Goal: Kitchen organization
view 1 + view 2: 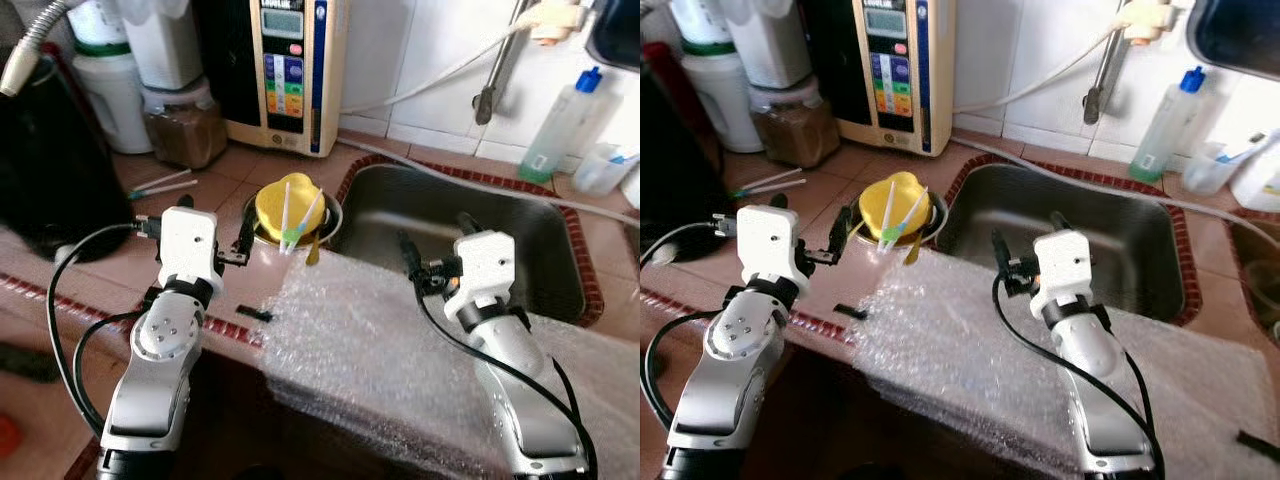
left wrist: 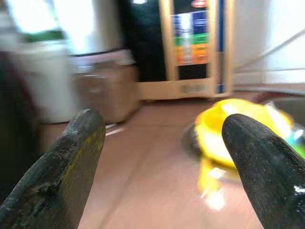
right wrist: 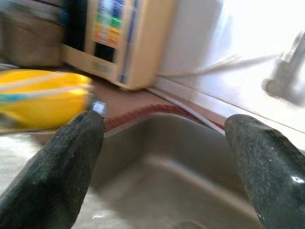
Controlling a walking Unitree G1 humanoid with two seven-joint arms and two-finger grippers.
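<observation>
A yellow bowl lies on a dark round dish on the tiled counter, just left of the steel sink. Two white and green sticks rest across the bowl. My left gripper hovers open just left of the bowl, which appears blurred beside one finger in the left wrist view. My right gripper is open above the sink's near left part, with nothing between its fingers. A sheet of bubble wrap covers the counter's front edge under my right arm.
At the back stand a cream water machine, a jar of brown stuff and white containers. A plastic bottle stands behind the sink. Two thin sticks and a small black piece lie on the counter.
</observation>
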